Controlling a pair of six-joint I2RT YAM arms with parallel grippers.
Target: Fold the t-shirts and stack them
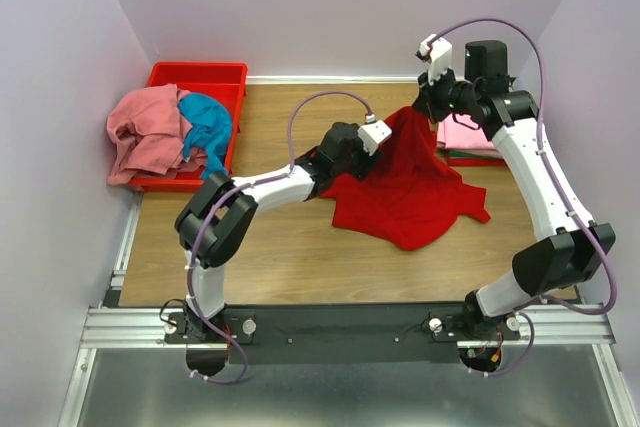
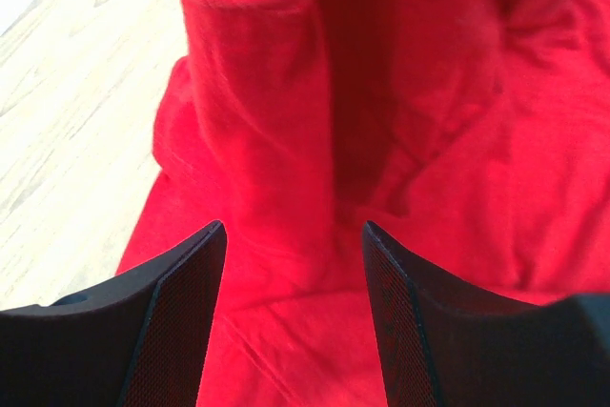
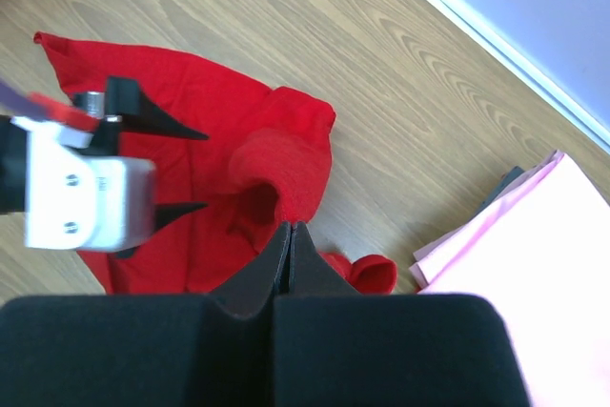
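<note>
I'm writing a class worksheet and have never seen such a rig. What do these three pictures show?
Two robot arms stand at the near edge of a wooden table. One picture looks down from above; the other two come from cameras on each wrist. A red t-shirt lies crumpled mid-table. The left gripper is open above it; the right gripper is shut and appears to pinch an edge of it. A red bin far left holds pink shirts and a teal shirt. Folded pink cloth lies far right.
</note>
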